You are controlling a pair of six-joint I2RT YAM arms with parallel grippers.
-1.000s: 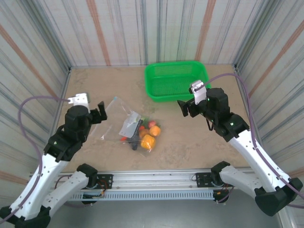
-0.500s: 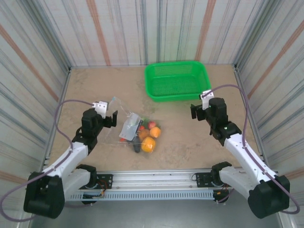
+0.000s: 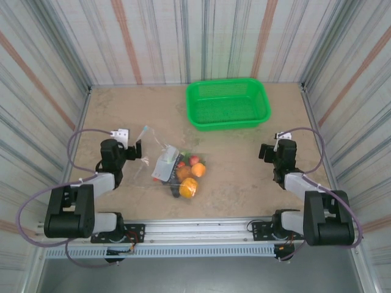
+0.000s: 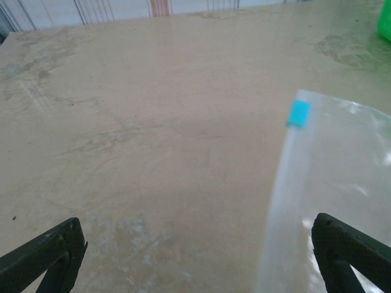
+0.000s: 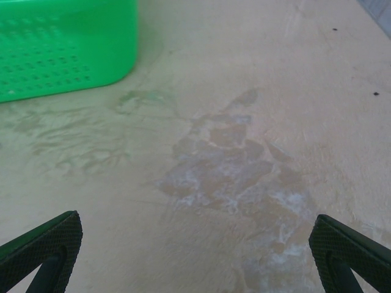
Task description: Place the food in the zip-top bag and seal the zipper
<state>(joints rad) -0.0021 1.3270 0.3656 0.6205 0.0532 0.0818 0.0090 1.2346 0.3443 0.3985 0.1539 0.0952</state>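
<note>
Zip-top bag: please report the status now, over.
Left gripper and right gripper open, empty. Food looks inside zip-top bag; zipper seal unclear. Nothing in way; green basket apart.

Bright, even, diffuse light, soft faint shadows, mild glare on the zip-top bag [image 4: 342, 183]

In the left wrist view the zip-top bag [image 4: 342, 183] is chopped off at the right and bottom, so the zipper [image 4: 282, 195] can't be followed to its end. From the top, the food [image 3: 188, 176] toward the near edge of the table [image 3: 244, 177] is bunched too small to be sorted out piece by piece.
</note>
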